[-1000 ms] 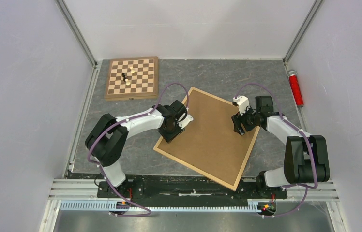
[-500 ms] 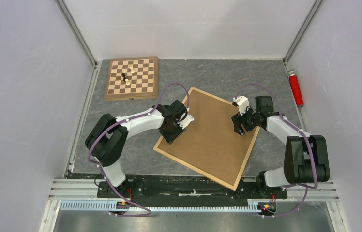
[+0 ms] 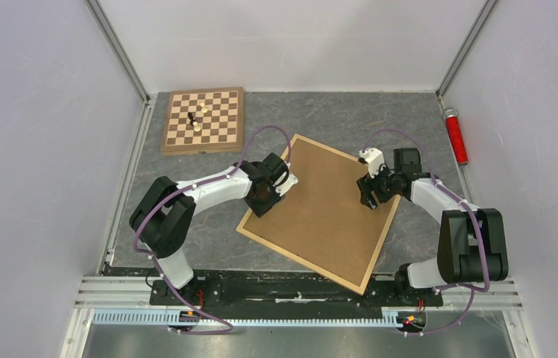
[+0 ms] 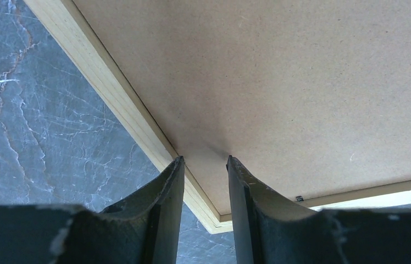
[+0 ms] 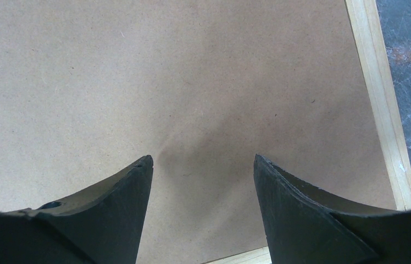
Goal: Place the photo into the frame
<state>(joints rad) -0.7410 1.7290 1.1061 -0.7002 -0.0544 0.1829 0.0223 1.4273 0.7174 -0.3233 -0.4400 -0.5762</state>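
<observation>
Top external view: the frame (image 3: 380, 247) lies flat on the gray table (image 3: 336, 119), back side up, with the brown backing board (image 3: 321, 212) inside it. The left gripper (image 4: 205, 159) is over the frame's left wooden edge, fingers a little apart, holding nothing. The right gripper (image 5: 203, 159) is over the board near the right edge, fingers wide apart, holding nothing.

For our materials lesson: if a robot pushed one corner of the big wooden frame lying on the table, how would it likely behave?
It would probably slide and pivot, not tip: the frame lies flat on the table. Likely stiff, as its wooden border runs straight. Probably light for its size: narrow border, thin-looking backing board.
</observation>
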